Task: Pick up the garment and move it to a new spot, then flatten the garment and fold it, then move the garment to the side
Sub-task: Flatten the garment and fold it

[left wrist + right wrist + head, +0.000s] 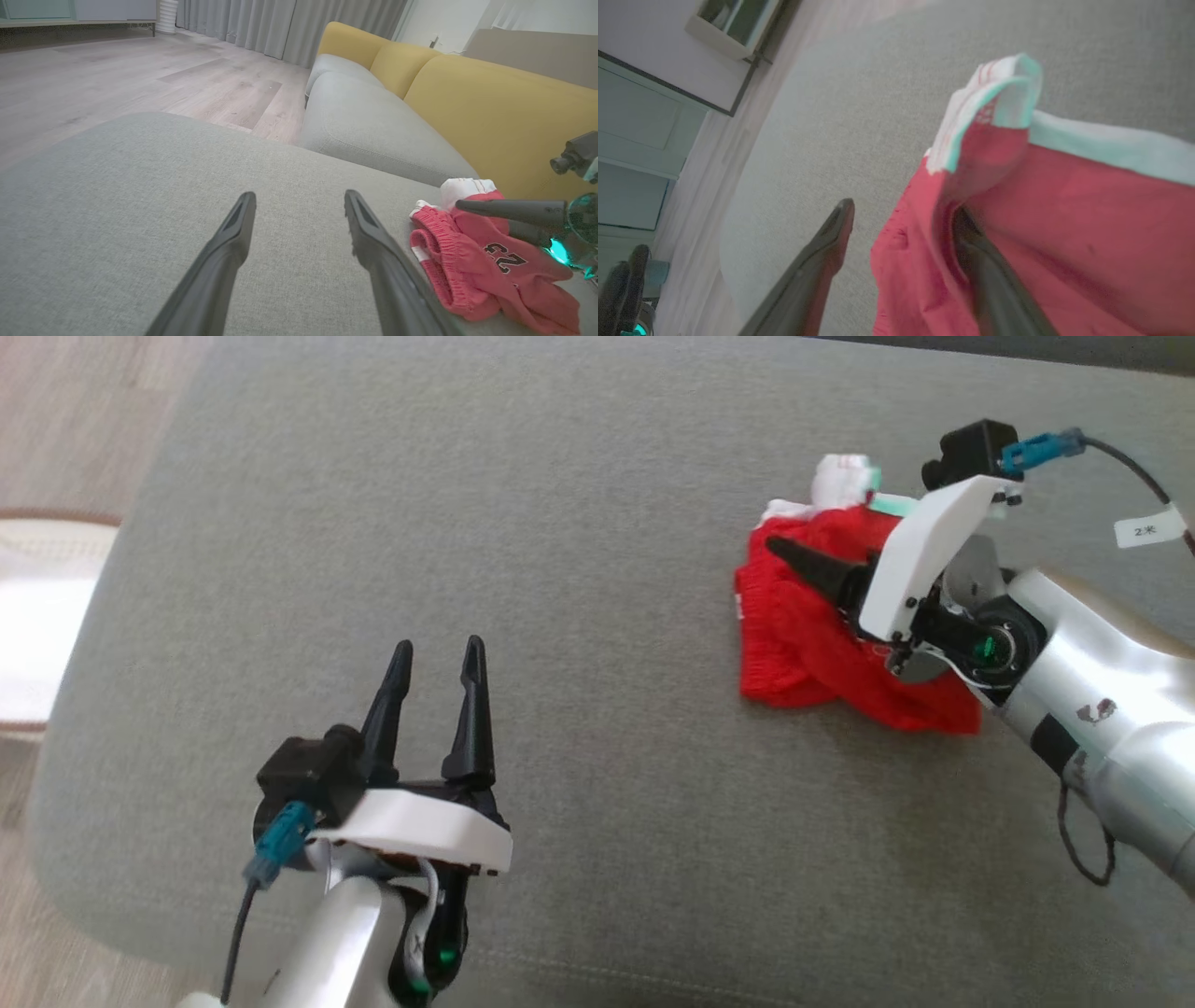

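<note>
While garment [803,644] lies bunched on cushion [560,523] | R tool [902,208] spread, one finger [992,284] in fold | L tool [439,642] spread, well apart

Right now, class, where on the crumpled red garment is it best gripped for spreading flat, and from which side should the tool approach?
Grip the white-trimmed flap of the garment. It stands up off the grey cushion as a free edge, while the rest lies bunched. Probably come from above with the right tool, which is open beside it.
</note>
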Tool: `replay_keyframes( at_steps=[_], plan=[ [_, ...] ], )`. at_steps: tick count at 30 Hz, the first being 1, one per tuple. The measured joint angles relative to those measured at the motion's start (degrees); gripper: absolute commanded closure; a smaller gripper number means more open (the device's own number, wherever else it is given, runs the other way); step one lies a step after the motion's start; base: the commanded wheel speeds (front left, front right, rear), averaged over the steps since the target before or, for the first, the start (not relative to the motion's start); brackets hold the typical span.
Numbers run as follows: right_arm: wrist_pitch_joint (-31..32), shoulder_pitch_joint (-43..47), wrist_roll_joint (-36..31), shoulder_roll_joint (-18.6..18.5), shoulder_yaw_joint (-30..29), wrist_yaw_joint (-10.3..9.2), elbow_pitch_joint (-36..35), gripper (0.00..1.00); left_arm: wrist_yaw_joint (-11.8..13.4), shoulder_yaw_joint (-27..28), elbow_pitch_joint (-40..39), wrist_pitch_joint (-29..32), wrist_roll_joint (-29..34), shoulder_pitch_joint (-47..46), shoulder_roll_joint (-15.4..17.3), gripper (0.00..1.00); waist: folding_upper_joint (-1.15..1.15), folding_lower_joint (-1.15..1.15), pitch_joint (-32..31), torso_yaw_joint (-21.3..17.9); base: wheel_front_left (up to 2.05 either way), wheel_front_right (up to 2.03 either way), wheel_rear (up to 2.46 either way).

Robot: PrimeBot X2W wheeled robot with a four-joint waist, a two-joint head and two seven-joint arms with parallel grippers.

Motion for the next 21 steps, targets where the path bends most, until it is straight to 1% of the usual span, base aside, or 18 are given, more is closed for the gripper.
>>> replay_keyframes(
  at_steps=[3,6,9,12,14,16,18,19,21],
  plan=[
    [-2.74,0.06,0.01,-0.86,-1.26,0.00,-3.61,0.00,-0.03,0.88,-0.01,0.00,0.04,0.25,0.00,0.00,0.00,0.00,-0.78,-1.40,0.00,0.00,0.00],
    [-7.10,0.10,0.01,-3.23,-3.50,0.00,-8.73,0.00,-0.10,1.67,-0.02,0.00,0.14,0.94,0.02,0.00,0.00,0.00,-1.55,-3.02,0.00,0.00,0.00],
    [-11.95,0.59,-0.02,-6.89,-5.63,0.00,-12.50,0.00,-0.58,2.24,-0.02,0.00,0.32,1.12,0.01,0.00,0.00,0.00,-2.26,-4.67,0.00,0.00,0.00],
    [-17.51,2.16,-1.32,-10.90,-7.42,0.00,-14.35,0.00,-0.96,2.93,0.01,0.00,0.86,1.17,0.04,0.00,0.00,0.00,-2.94,-6.07,0.00,0.00,0.00],
    [-21.02,4.08,-2.31,-13.10,-7.91,0.00,-14.46,0.00,-1.20,2.89,0.01,0.00,1.13,1.28,0.02,0.00,0.00,0.00,-3.27,-6.60,0.00,0.00,0.00],
    [-23.38,6.06,-3.55,-14.55,-7.84,0.00,-13.45,0.00,-1.22,2.92,-0.01,0.00,1.14,1.51,0.03,0.00,0.00,0.00,-3.40,-6.93,0.00,0.00,0.00],
    [-25.16,8.01,-5.08,-14.72,-7.08,0.00,-9.98,0.00,-1.56,2.93,0.00,0.00,1.31,1.99,0.04,0.00,0.00,0.00,-3.35,-7.08,0.00,0.00,0.00],
    [-25.16,8.01,-5.08,-14.72,-7.08,0.00,-9.98,0.00,-1.56,2.93,0.00,0.00,1.31,1.99,0.04,0.00,0.00,0.00,-3.35,-7.08,0.00,0.00,0.00],
    [-25.16,8.56,-5.25,-14.17,-6.89,0.00,-7.40,0.00,-1.58,2.91,0.01,0.00,1.66,1.99,0.05,0.00,0.00,0.00,-3.22,-6.93,0.00,0.00,0.00]
  ],
)
